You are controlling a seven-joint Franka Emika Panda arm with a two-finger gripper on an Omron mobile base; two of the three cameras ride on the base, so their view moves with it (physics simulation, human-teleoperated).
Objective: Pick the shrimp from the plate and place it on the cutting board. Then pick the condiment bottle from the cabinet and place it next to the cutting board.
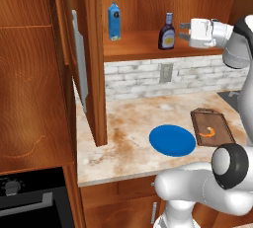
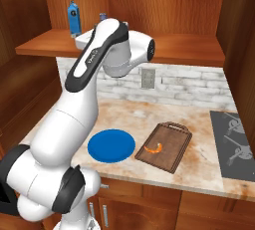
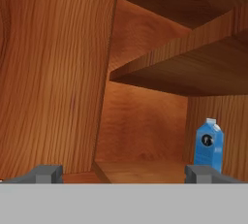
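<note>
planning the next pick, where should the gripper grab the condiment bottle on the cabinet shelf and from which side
Probably take the condiment bottle by its rounded lower body, coming in level from the right, where the open gripper already sits. It stands upright on the cabinet shelf, clear of the blue carton.

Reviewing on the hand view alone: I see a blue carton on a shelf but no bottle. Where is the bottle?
Observer: The bottle stands on the shelf, to the right of the carton in the left base view. It is just ahead of the open gripper, not touching it.
Operator: Is the shrimp step done?
Observer: Yes. The shrimp lies on the cutting board.
Operator: And the plate?
Observer: The plate sits beside the board with nothing on it.
</note>
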